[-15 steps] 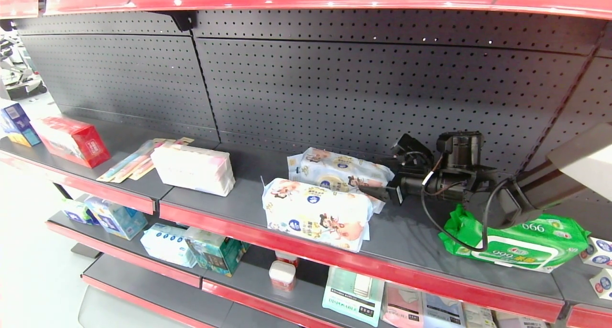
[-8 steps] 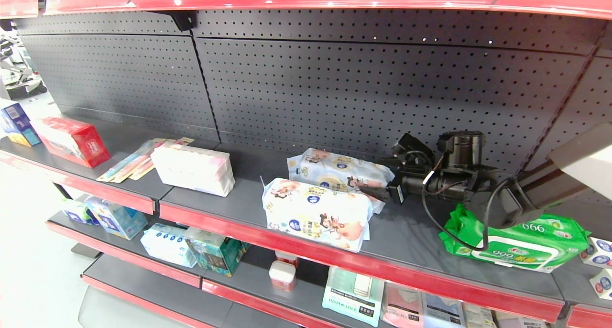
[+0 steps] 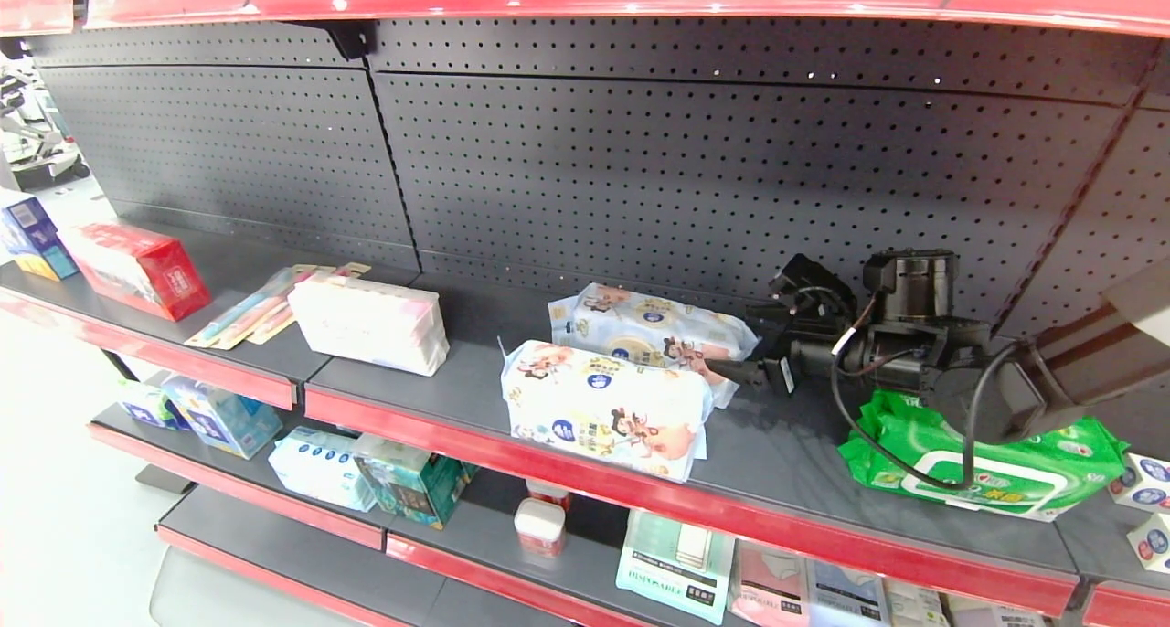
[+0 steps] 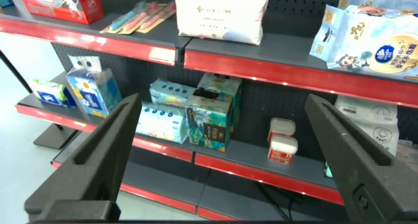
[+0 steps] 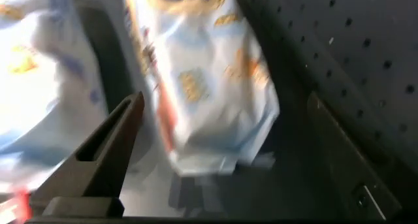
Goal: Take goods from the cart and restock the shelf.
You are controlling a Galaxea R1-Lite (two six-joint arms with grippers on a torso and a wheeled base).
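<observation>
Two white wipe packs with cartoon prints lie on the dark shelf (image 3: 777, 462). The rear pack (image 3: 640, 330) rests near the pegboard, the front pack (image 3: 603, 408) at the red edge. My right gripper (image 3: 763, 339) hovers just right of the rear pack, open and holding nothing. In the right wrist view the rear pack (image 5: 202, 74) lies just ahead of the right gripper (image 5: 222, 178), with the front pack (image 5: 32, 87) beside it. My left gripper (image 4: 222, 165) is open and empty, low in front of the lower shelves.
A green wipe pack (image 3: 1024, 462) lies under my right arm. Further left sit a white-pink pack (image 3: 370, 321), toothbrushes (image 3: 251, 307) and a red box (image 3: 137, 266). Lower shelves hold tissue boxes (image 4: 209, 110) and small jars (image 4: 282, 140). The pegboard wall stands close behind.
My right gripper has drawn back to the right, away from the rear wipe pack, which stays put on the shelf.
</observation>
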